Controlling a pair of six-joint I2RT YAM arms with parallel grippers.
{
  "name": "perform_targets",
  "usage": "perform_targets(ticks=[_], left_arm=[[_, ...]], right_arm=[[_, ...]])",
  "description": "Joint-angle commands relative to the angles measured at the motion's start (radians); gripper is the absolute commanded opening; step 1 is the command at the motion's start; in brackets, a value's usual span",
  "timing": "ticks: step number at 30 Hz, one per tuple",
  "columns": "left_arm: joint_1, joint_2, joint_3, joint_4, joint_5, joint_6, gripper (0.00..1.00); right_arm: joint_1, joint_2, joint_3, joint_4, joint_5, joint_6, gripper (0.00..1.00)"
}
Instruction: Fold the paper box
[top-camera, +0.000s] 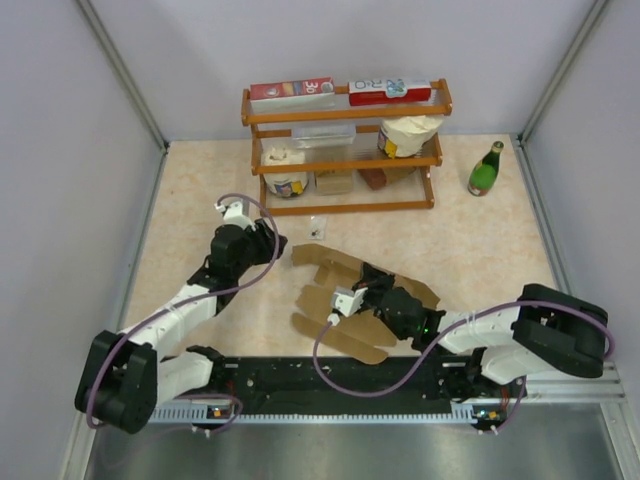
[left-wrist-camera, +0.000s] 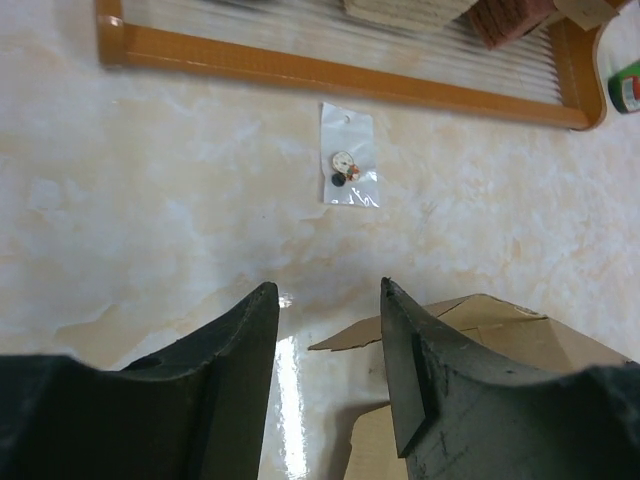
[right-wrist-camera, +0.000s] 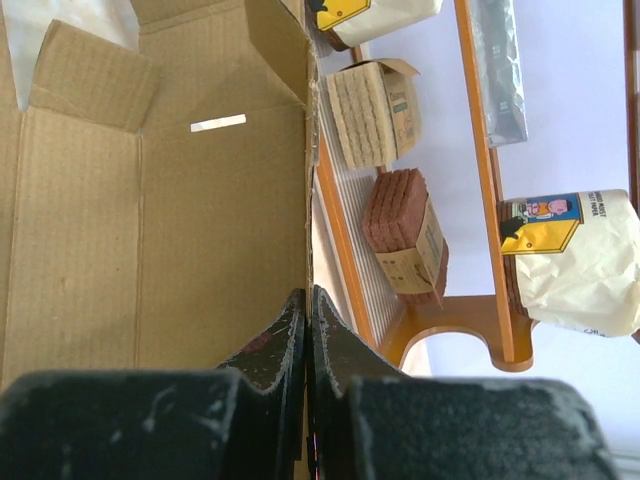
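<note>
The paper box (top-camera: 345, 305) is plain brown cardboard, spread mostly flat mid-table with several flaps splayed out. My right gripper (top-camera: 368, 285) is shut on an edge of one panel; in the right wrist view the panel (right-wrist-camera: 180, 200) stands to the left of the closed gripper (right-wrist-camera: 308, 300). My left gripper (top-camera: 268, 238) is open and empty, just left of the box's far flap. In the left wrist view the left gripper (left-wrist-camera: 328, 300) hovers over bare table, with a corner of the box (left-wrist-camera: 480, 325) behind the right finger (left-wrist-camera: 420, 370).
An orange wooden shelf rack (top-camera: 345, 150) stands at the back with red-and-white cartons, sponges and bags. A green bottle (top-camera: 486, 170) stands to its right. A small clear bag of buttons (left-wrist-camera: 349, 168) lies on the table between rack and box (top-camera: 318, 226).
</note>
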Motion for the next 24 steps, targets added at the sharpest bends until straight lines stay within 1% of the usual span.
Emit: perform_targets(ticks=[1,7,13,18,21,24], left_arm=[[0.009,0.06,0.003,0.139,0.115,0.006,0.51],[0.017,0.183,0.047,0.19,0.201,0.0,0.52],[0.018,0.298,0.112,0.179,0.328,0.025,0.52],[0.018,0.353,0.089,0.316,0.482,0.022,0.49],[0.018,0.367,0.053,0.415,0.545,0.02,0.49],[0.018,0.376,0.027,0.477,0.595,0.022,0.47]], right_arm=[[0.021,-0.058,-0.009,0.033,-0.019,0.0,0.0],[0.024,-0.09,-0.009,-0.001,-0.03,0.015,0.0],[0.024,-0.13,-0.01,-0.066,-0.053,0.06,0.0],[0.024,-0.126,-0.009,-0.084,-0.057,0.067,0.0],[0.024,-0.118,-0.004,-0.093,-0.065,0.073,0.0],[0.024,-0.11,-0.004,-0.095,-0.069,0.08,0.0]])
